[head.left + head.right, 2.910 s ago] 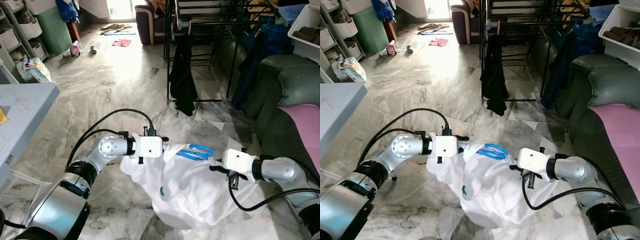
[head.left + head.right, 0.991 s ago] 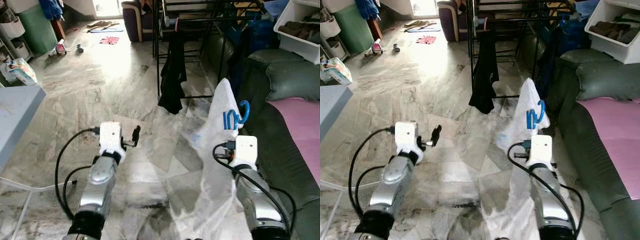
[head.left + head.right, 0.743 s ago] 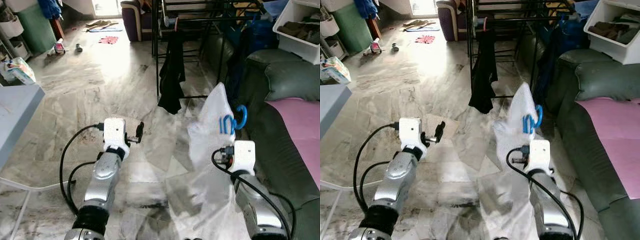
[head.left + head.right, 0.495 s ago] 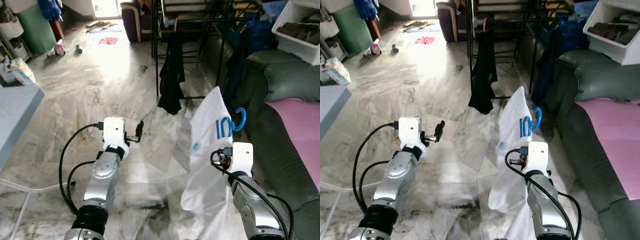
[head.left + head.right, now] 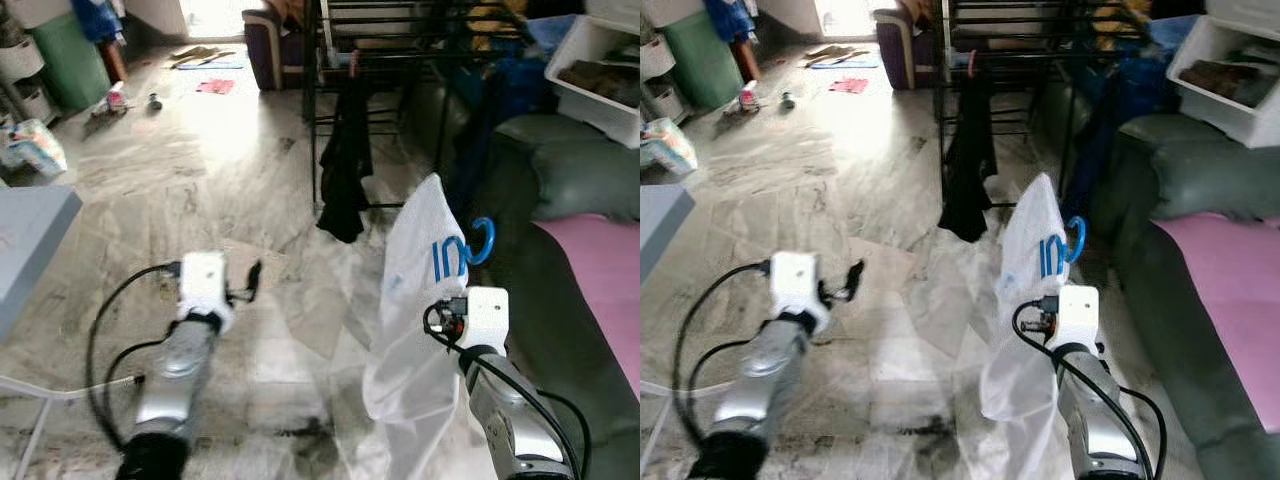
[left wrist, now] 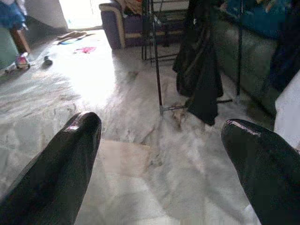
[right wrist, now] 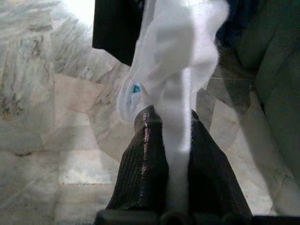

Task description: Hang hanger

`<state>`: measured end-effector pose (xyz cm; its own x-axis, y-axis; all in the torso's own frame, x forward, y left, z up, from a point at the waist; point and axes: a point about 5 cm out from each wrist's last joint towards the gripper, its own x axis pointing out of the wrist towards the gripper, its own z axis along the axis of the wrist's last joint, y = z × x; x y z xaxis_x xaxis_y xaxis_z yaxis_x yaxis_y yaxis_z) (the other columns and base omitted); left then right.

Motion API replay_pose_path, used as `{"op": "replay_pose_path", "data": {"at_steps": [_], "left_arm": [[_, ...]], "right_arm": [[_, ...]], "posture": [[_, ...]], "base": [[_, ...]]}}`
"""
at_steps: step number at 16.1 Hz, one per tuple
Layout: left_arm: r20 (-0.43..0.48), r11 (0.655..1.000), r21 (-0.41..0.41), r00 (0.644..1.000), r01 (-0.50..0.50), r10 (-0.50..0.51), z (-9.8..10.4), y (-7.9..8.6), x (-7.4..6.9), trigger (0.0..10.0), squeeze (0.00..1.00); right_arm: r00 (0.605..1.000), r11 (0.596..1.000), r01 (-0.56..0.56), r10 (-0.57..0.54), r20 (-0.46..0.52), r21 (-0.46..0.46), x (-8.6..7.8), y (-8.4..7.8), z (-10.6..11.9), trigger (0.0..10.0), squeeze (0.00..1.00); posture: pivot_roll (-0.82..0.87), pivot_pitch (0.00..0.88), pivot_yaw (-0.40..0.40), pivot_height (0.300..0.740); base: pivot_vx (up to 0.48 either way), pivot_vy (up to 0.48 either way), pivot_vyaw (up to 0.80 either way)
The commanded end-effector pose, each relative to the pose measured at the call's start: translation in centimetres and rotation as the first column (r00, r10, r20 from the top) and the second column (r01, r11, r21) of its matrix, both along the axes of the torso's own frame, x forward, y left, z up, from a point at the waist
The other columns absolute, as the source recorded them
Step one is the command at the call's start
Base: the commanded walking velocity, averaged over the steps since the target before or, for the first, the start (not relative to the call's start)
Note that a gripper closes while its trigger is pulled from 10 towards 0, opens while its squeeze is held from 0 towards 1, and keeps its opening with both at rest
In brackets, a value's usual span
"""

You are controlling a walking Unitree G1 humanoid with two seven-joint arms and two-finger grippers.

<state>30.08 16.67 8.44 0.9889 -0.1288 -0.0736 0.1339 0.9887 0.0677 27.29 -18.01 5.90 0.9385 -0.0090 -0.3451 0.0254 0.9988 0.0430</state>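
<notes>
Extending forward over the marble floor (image 5: 180, 190), the left gripper (image 6: 159, 154) is held wide open and empty. A white shirt (image 5: 420, 290) on a blue hanger (image 5: 478, 243) is clamped upright by the right gripper (image 7: 174, 136), near the black drying rack (image 5: 400, 60).

Drying rack (image 5: 400, 40) ahead; sofa (image 5: 580, 190) right; table (image 5: 30, 240) left.

The floor (image 5: 200, 180) is glossy veined marble. A thin white cloth shirt (image 5: 415, 290) drapes over a smooth blue plastic hanger (image 5: 480, 240). The right end effector (image 7: 171, 140) has ribbed matt black fingers (image 7: 145, 164).
</notes>
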Motion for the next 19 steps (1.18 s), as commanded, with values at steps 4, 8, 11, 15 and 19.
{"op": "replay_pose_path", "data": {"at_steps": [4, 8, 11, 15, 19], "left_arm": [[-0.025, 0.995, 0.057, 0.997, 0.08, -0.079, 0.0, 0.7, -1.3, 10.0, 0.0], [-0.011, 0.998, -0.019, 0.998, -0.062, 0.061, -0.4, 0.4, -1.9, 10.0, 0.0], [0.0, 0.991, -0.013, 0.992, -0.13, 0.13, -0.7, 0.7, -2.0, 10.0, 0.0], [-0.013, 0.985, -0.025, 0.986, -0.169, 0.169, -1.0, 1.3, -1.9, 10.0, 0.0], [-0.022, 0.987, -0.042, 0.987, -0.158, 0.157, -1.4, 0.3, -2.0, 10.0, 0.0]], "right_arm": [[0.999, 0.999, -0.03, 0.031, 0.044, -0.015, 0.2, 0.3, 0.5, 10.0, 0.0], [0.997, 0.999, -0.03, 0.032, 0.067, -0.02, 0.5, 0.9, 0.7, 10.0, 0.0], [0.997, 0.999, -0.036, 0.038, 0.065, -0.031, 0.7, 0.8, 0.4, 10.0, 0.0], [0.998, 0.999, -0.024, 0.026, 0.055, -0.049, 0.7, 0.2, -0.1, 10.0, 0.0], [0.999, 0.999, -0.009, 0.011, 0.037, -0.051, 0.2, -0.2, -0.7, 10.0, 0.0]], "posture": [[-0.01, 0.0, -0.025, 0.74], [-0.01, 0.0, -0.009, 0.74], [0.0, 0.0, -0.004, 0.74], [-0.01, 0.0, -0.004, 0.74], [-0.02, 0.0, -0.007, 0.74]], "base": [[0.319, 0.0, 0.0], [0.281, 0.0, 0.0], [0.287, 0.0, 0.0], [0.277, 0.0, 0.0], [0.35, 0.0, 0.0]]}}
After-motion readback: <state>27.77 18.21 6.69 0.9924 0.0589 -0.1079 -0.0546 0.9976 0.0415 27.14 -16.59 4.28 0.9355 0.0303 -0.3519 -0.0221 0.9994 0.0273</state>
